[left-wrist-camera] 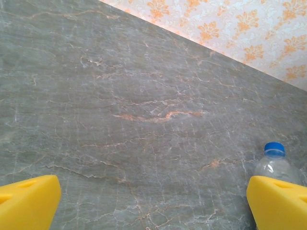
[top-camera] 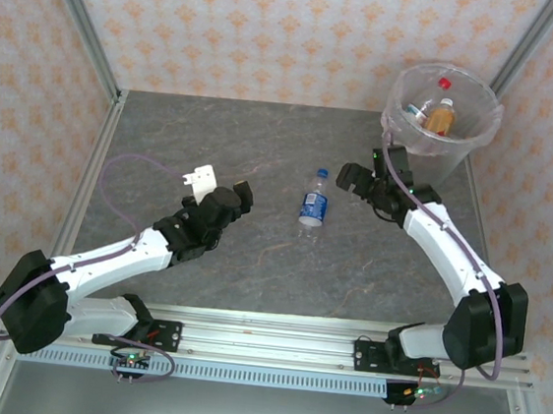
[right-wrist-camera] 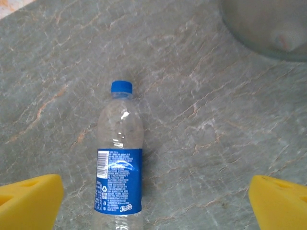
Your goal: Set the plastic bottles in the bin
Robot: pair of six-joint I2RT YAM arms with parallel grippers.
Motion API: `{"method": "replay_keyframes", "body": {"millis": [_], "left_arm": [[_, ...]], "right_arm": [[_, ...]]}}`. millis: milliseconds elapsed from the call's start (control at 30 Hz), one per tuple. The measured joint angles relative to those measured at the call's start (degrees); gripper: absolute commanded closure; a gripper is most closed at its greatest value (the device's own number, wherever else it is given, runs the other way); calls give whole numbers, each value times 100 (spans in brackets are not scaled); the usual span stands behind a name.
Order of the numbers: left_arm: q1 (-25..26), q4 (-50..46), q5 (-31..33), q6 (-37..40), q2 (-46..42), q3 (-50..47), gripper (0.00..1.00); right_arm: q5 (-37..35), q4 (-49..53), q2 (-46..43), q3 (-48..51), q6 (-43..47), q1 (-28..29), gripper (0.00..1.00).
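Observation:
One plastic bottle (top-camera: 313,205), clear with a blue label and blue cap, lies on the grey table, cap pointing away from the arms. My right gripper (top-camera: 350,180) hovers open just right of it. In the right wrist view the bottle (right-wrist-camera: 119,163) lies between the yellow fingers (right-wrist-camera: 29,201), nearer the left one, untouched. My left gripper (top-camera: 243,196) is open to the bottle's left; its wrist view catches the bottle's cap end (left-wrist-camera: 276,163) beside the right finger (left-wrist-camera: 278,201). The bin (top-camera: 445,154) stands at the far right corner with two bottles (top-camera: 440,117) inside.
Patterned walls and metal frame posts (top-camera: 83,24) close the table on three sides. The bin's lower wall (right-wrist-camera: 268,28) looms close behind the right gripper. A white bracket (top-camera: 201,177) sits on the left wrist. The mounting rail (top-camera: 262,344) runs along the near edge.

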State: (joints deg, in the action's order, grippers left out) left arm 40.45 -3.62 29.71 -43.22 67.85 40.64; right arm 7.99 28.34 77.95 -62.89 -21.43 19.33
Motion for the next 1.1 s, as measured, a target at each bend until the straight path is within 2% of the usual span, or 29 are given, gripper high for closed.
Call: {"method": "replay_keyframes", "body": {"millis": [467,600,800,933,1100], "left_arm": [[-11,-588,299,-378,0,2,0],[-44,-647,356,-476,-11,0,0],[-162,-396,-192,-120,-103,-42,0],[-162,-380,-334,-35,-101,-42,0],[-162,-385,-337,-39,-101,-42,0]], "right_arm": [[-1123,-612,1416,17,-1141,1093,1],[-1119,-723,1910,-216,-1362,1213,1],[-938,-715,2935,-852,-1473,1220,1],[-844,-584,3375,-1257,-1423,1226,0],[-754,-507,3613,-1438,-1327,1226,8]]}}
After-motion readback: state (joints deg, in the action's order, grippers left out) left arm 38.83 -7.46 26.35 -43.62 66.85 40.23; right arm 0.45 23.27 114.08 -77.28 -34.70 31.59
